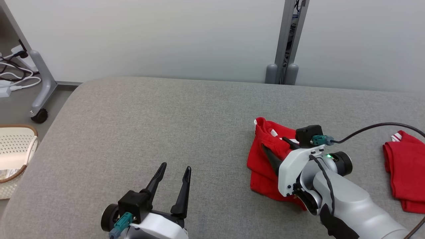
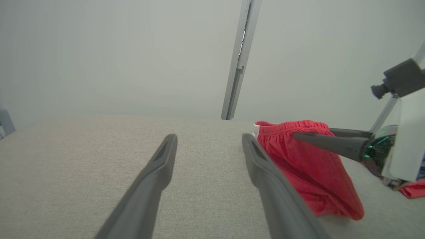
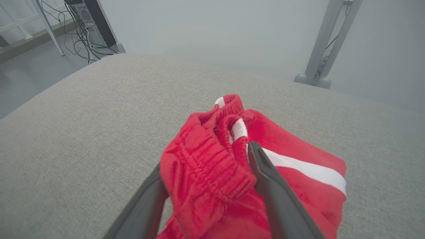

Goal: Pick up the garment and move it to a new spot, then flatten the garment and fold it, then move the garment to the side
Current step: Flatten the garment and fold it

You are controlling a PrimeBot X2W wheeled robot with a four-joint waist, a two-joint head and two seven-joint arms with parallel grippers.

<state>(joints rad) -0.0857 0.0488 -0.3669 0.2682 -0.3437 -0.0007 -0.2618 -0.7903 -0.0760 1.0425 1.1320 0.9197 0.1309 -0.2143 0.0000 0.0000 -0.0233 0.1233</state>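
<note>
Grey padded bench point(image 1: 166, 126) is backed by a pale wall point(image 1: 166, 39). Red garment point(image 1: 262, 159) lies bunched right of centre, its waistband point(image 3: 206, 166) between the spread jaws of the right hand point(image 1: 274, 142), which is wide open and grips nothing. Left hand point(image 1: 176, 166) hovers open and empty. Flattening is judged pending; next, the waistband must be pinched and drawn out flat

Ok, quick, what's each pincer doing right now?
Left pincer: open, holding nothing.
Right pincer: open, with the red garment bunched between its fingers, not clamped.
</note>
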